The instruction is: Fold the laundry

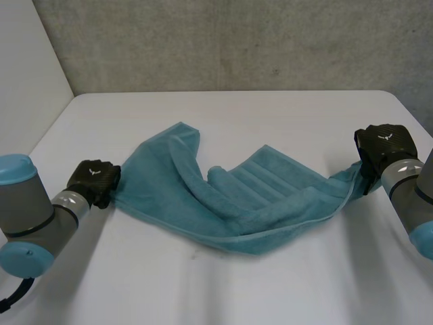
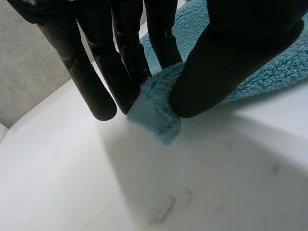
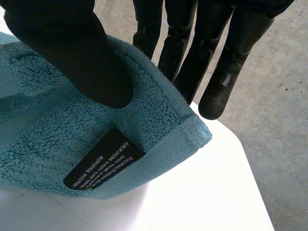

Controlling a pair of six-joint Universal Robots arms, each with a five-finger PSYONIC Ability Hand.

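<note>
Head view had the teal towel (image 1: 230,196) strung out, rumpled, across the middle of the white table (image 1: 270,284); left hand (image 1: 95,181) pinched the towel's left corner between thumb and fingers; right hand (image 1: 384,145) pinched its right corner likewise, just beside the towel's black care label (image 3: 103,165).

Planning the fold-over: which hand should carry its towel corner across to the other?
Right, probably. The right hand pinches its corner of the teal towel well in from the edge, thumb near the care label. The left hand pinches only the tip of its corner, a grip likelier to slip.
</note>
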